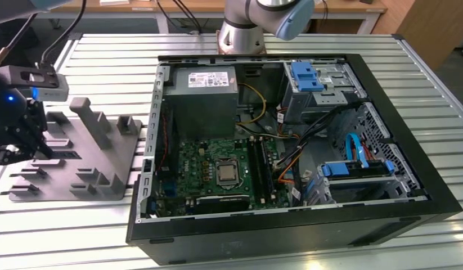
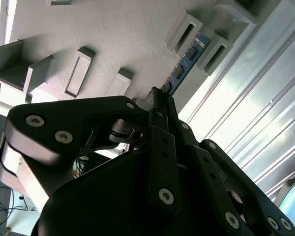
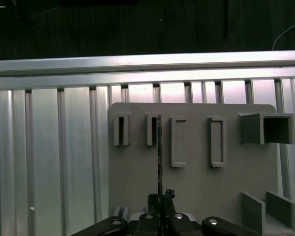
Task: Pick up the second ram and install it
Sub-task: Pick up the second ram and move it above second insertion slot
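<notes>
Where the gripper (image 1: 21,151) hangs: exterior view's left, above the grey holder plate (image 1: 103,169).
Pincer: narrow, pinched on the second ram (image 3: 160,157), which is held in the air above slot blocks.
Surface: ribbed aluminium table (image 1: 66,230).
Right: open computer case (image 1: 291,233); wooden bench (image 1: 344,7) behind.

Open black tower case (image 1: 291,233) lying on its side on a slatted metal table (image 1: 66,230) — grey power supply (image 1: 205,101) right next to the green motherboard (image 1: 208,154), bare CPU (image 1: 227,173) in the middle of the board, blue drive caddies (image 1: 306,76) over on the exterior view's right. Just beside the case on that view's left sits a grey holder plate (image 1: 125,154) with upright blocks and narrow slots.
</notes>
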`<state>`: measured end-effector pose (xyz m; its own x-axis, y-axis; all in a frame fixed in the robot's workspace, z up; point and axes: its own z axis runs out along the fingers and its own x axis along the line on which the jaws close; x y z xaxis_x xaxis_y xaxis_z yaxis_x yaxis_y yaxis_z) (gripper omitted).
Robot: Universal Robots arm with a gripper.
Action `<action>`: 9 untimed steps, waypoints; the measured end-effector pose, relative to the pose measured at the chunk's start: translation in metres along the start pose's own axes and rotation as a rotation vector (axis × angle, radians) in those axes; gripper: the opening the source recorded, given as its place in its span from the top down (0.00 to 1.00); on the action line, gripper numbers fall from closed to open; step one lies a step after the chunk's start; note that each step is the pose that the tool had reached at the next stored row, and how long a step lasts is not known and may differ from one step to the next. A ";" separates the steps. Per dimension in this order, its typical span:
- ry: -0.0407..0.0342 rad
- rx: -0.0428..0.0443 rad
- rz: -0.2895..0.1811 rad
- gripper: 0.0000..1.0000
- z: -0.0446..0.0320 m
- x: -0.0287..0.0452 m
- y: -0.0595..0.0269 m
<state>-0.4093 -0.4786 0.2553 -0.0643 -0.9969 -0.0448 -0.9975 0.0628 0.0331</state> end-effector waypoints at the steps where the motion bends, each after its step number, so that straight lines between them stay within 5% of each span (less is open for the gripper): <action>1: 0.0000 0.0000 0.000 0.86 -0.0019 -0.0001 0.0001; 9: -0.0001 0.0000 0.000 0.86 -0.0137 -0.0006 0.0004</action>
<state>-0.4093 -0.4786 0.2690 -0.0643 -0.9969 -0.0449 -0.9975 0.0628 0.0331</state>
